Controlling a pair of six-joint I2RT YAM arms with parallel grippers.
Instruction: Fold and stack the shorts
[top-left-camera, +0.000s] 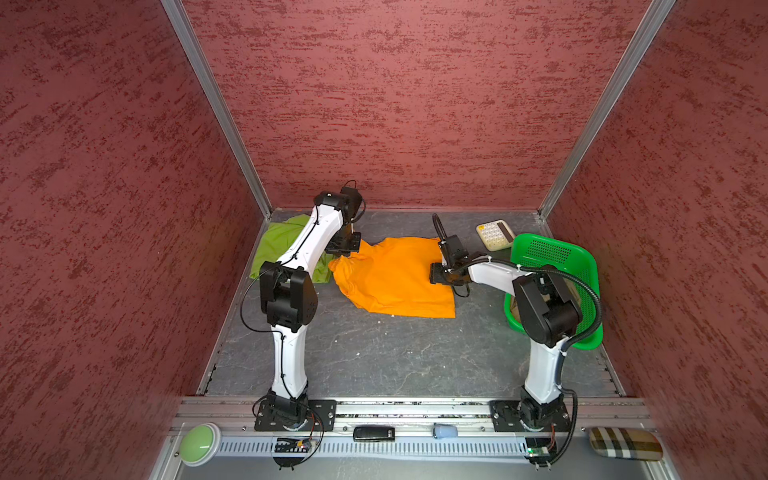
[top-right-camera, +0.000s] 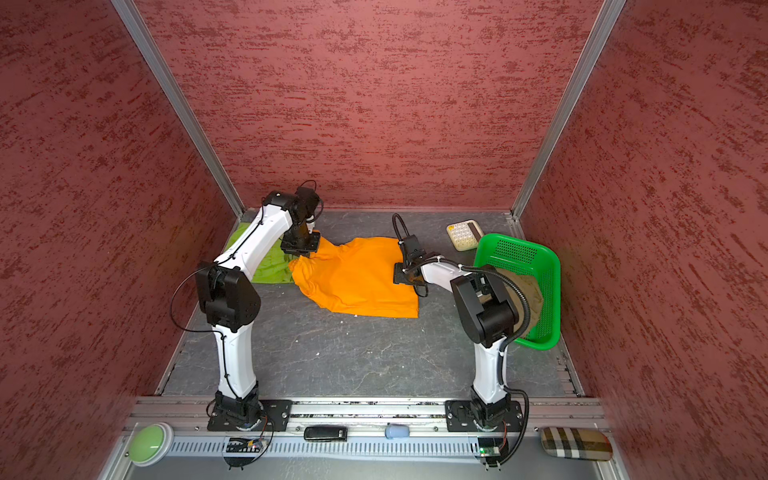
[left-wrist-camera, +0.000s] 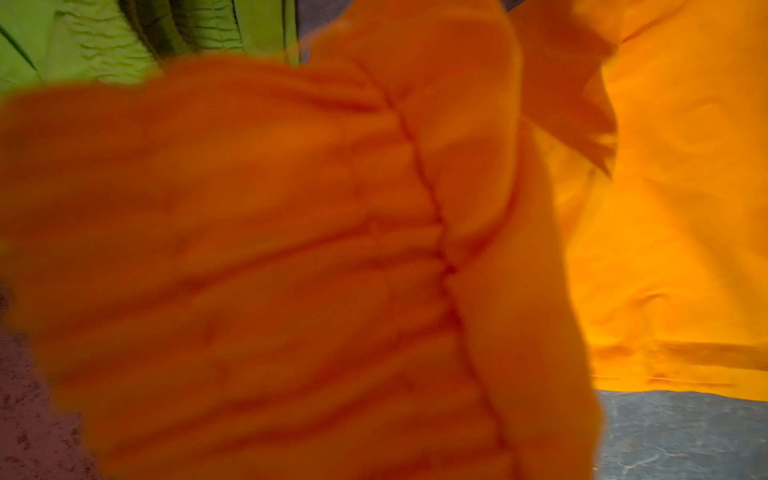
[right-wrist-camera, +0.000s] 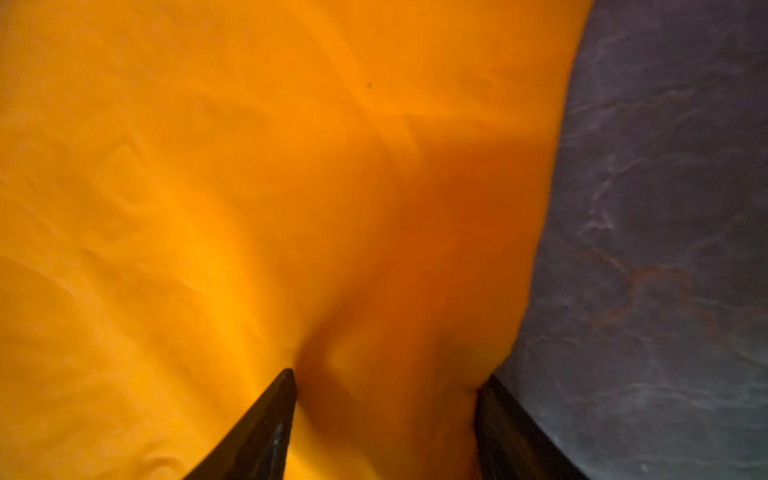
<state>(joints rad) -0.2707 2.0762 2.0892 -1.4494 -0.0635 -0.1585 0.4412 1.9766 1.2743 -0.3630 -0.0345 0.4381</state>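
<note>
No text, number or brand could be read in any view. The calculator near the table's far right corner showed rows of pale keys, too small to make out any figures. A black device on the front rail bore a small pale mark at one end, too blurred to read.

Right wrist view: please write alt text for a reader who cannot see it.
Orange shorts fill most of the frame, a raised fold of the fabric sitting between the parted black fingers of the right gripper. Dark grey marbled table shows beside the cloth.
</note>
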